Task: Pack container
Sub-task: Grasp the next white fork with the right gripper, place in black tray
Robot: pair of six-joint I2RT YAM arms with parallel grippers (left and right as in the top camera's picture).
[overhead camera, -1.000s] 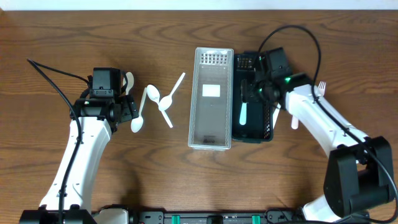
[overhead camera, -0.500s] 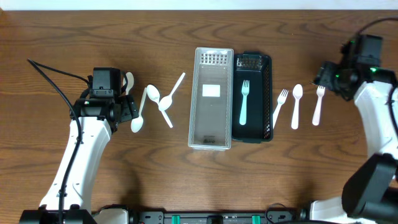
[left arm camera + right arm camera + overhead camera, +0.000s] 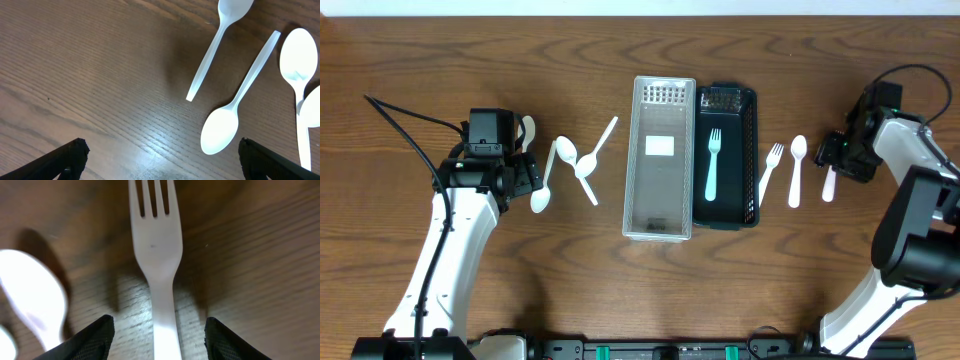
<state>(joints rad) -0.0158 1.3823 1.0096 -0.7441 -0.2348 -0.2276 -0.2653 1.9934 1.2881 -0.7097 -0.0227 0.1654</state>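
A clear plastic container (image 3: 660,158) stands mid-table, with a black basket (image 3: 748,150) against its right side. A light blue fork (image 3: 711,165) lies in the basket. My right gripper (image 3: 840,155) is open, low over a white fork (image 3: 829,186) at the far right. In the right wrist view the fork (image 3: 155,240) lies between my fingers (image 3: 160,335), which are apart from it on both sides. My left gripper (image 3: 515,172) is open and empty beside several white spoons (image 3: 563,152). In the left wrist view (image 3: 160,162) four of these spoons (image 3: 235,110) lie ahead of it.
Another white fork (image 3: 772,170) and a white spoon (image 3: 797,168) lie between the basket and my right gripper. The spoon's bowl (image 3: 32,290) shows to the left in the right wrist view. More spoons (image 3: 588,165) lie left of the container.
My right arm left the basket, swung out to the far right, then dropped over the white fork. The blue fork stays in the basket. The left arm has not moved.
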